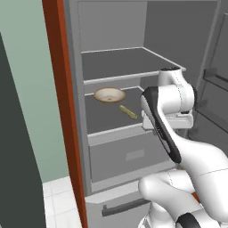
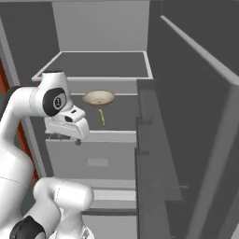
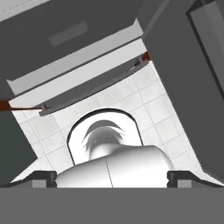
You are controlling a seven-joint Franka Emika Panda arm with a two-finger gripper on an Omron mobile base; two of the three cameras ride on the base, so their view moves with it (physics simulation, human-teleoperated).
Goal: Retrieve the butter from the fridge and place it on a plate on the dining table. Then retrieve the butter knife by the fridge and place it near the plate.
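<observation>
The fridge stands open in front of me, with grey shelves inside. On its middle shelf lies the butter, a small pale yellow-olive stick, just in front and to the right of a tan round dish. My gripper is open and empty, its fingertips spread wide. It points down at the floor, outside the fridge, in front of the shelf edge and below the butter's level. The plate, the dining table and the butter knife are out of view.
A grey drawer sits under the butter's shelf. Below it a bar handle runs above white floor tiles. The open fridge door stands close on the right. A red-brown panel borders the left side.
</observation>
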